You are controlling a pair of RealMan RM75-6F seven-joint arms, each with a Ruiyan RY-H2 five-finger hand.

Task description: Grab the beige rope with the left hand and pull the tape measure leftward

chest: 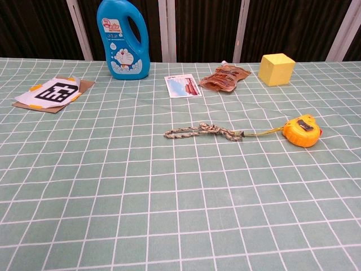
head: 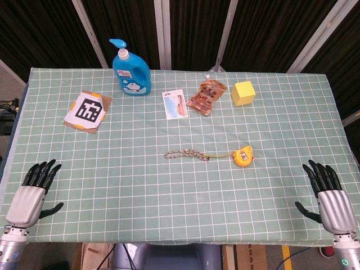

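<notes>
A beige braided rope (head: 186, 153) (chest: 201, 131) lies near the middle of the green checked table, joined by a thin yellow strap to an orange tape measure (head: 243, 157) (chest: 302, 130) at its right. My left hand (head: 32, 193) hovers open above the table's front left corner, far from the rope. At the front right corner my right hand (head: 328, 197) is open too, fingers spread. Neither hand touches anything. The chest view shows no hand.
Along the far side stand a blue Doraemon bottle (head: 130, 68) (chest: 122, 38), a card with a printed marker (head: 88, 111) (chest: 53, 92), a small picture card (head: 174, 104) (chest: 183, 86), a brown snack packet (head: 207, 95) (chest: 224, 77) and a yellow cube (head: 243, 93) (chest: 276, 69).
</notes>
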